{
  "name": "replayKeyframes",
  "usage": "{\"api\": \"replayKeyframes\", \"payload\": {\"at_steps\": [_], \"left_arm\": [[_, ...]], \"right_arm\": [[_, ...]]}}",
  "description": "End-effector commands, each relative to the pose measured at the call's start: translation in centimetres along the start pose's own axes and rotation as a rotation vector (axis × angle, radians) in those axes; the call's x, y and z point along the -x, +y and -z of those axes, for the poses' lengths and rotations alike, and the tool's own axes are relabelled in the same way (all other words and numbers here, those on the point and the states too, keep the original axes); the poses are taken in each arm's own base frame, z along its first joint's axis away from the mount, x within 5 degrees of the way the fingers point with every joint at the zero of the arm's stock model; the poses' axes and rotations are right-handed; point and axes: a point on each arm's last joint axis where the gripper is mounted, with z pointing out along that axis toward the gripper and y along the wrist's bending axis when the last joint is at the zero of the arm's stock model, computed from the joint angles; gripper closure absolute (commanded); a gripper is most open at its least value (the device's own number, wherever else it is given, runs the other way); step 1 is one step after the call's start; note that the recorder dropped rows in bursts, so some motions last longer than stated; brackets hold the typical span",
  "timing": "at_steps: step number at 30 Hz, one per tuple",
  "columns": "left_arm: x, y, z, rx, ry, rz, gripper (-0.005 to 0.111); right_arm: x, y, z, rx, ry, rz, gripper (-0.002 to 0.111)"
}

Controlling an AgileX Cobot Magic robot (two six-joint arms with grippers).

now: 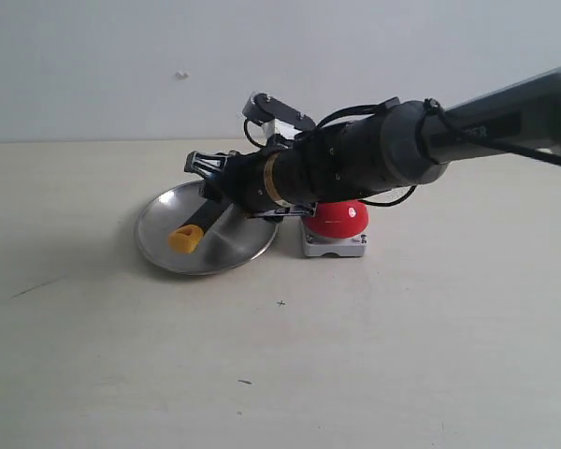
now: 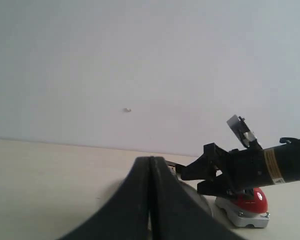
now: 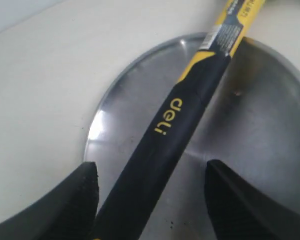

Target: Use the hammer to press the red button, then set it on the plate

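The hammer [image 3: 185,120] is seen lying across the plate [image 1: 159,232]. Its matte black grip, printed with yellow lettering, runs up to a yellow neck. The yellow looped end [image 1: 185,238] is shown inside the shallow dish, and the head is hidden behind the arm. The round plate, of shiny silver metal with a raised rim, is set on a pale, smooth tabletop [image 1: 402,355]. The right gripper [image 3: 152,170] is held over it, dark fingers spread wide to either side of the handle. Just beside the plate, the glossy red button [image 1: 341,218] is seated on a square light-grey base [image 1: 335,247]. The left gripper [image 2: 151,165] is pictured well apart from the plate, its fingers pressed flat together.
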Motion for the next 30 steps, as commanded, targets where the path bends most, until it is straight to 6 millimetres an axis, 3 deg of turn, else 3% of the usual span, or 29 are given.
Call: {"api": "replayKeyframes", "payload": {"at_steps": [1,7,12,20,23,27,30], "left_arm": [[-0.1,0.0,0.0,0.002,-0.004,0.007,0.107],[-0.1,0.0,0.0,0.002,-0.004,0.007,0.107],[-0.1,0.0,0.0,0.002,-0.004,0.007,0.107],[-0.1,0.0,0.0,0.002,-0.004,0.007,0.107],[-0.1,0.0,0.0,0.002,-0.004,0.007,0.107],[-0.1,0.0,0.0,0.002,-0.004,0.007,0.107],[-0.1,0.0,0.0,0.002,-0.004,0.007,0.107]], "right_arm": [[-0.5,0.0,-1.8,0.054,0.035,-0.048,0.047],[-1.1,-0.3,-3.6,0.096,0.054,-0.162,0.049],[-1.3,-0.8,-4.0,0.074,0.051,-0.193,0.058],[-1.0,-0.5,-4.3,0.09,0.041,-0.195,0.06],[-1.1,-0.2,-4.4,0.123,0.059,-0.189,0.073],[-1.4,0.7,-4.2,0.215,0.104,-0.189,0.105],[-1.5,1.0,-4.1,0.247,0.119,-0.183,0.108]]}}
